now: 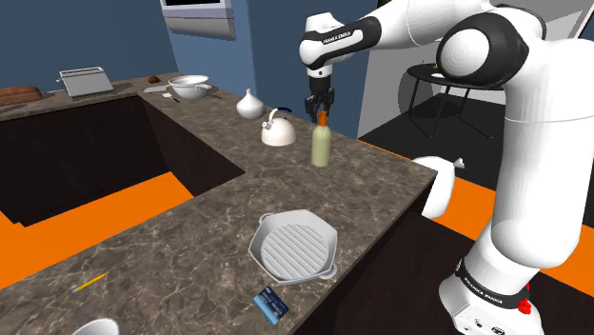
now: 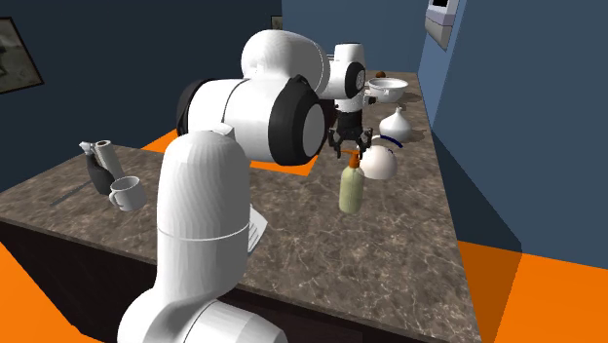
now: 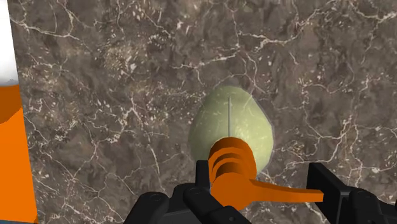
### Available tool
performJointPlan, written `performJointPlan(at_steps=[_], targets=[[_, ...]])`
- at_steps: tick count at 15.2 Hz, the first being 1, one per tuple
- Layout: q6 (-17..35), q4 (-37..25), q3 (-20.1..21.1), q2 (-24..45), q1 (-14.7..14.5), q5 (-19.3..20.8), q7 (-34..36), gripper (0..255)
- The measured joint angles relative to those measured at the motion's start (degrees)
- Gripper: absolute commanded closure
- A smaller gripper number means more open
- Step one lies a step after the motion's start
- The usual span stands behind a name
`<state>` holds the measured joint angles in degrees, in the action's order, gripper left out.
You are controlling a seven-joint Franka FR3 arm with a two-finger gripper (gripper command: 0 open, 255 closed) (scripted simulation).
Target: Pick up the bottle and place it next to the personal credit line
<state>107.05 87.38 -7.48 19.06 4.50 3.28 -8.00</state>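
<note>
Arm base, shoulder view: the white arm base (image 1: 490,285) is seen closest, at the lower right, beside the marbled counter (image 1: 190,238).
Bottle, shoulder view: a pale green bottle (image 1: 323,145) with an orange pump top (image 1: 323,120) is stood upright on the counter, near a white kettle (image 1: 278,130).
Gripper, shoulder view: the black gripper (image 1: 320,110) is held straight above the bottle, with its tips at the pump top.
Card, shoulder view: a blue card (image 1: 271,305) is laid flat near the counter's front edge, well apart from the bottle. A ridged grey pan (image 1: 295,247) is placed between them.
Axis, second exterior view: the bottle (image 2: 352,187) is shown with its long axis vertical, in line with the gripper (image 2: 351,152) pointing down over it.
Hand state, wrist view: the gripper (image 3: 261,181) is seen closed, its fingers (image 3: 321,181) holding the pump top. The pump top (image 3: 232,168) is set off-centre between them, close to one finger, and its spout (image 3: 286,191) is pointed toward the other.
Coming move: a carry of the bottle toward the card is judged to be needed next.
</note>
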Motion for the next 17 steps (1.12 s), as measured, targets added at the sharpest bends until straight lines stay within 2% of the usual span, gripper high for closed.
performJointPlan(at_steps=[6, 12, 17], targets=[[-3.9, -3.3, 0.1, -0.6, -0.4, 0.1, 0.3, 255], [-2.6, 3.3, 2.3, -5.3, -4.9, 1.2, 7.0, 255], [-2.5, 6.2, 4.8, -7.4, -9.0, 1.9, 13.7, 255]])
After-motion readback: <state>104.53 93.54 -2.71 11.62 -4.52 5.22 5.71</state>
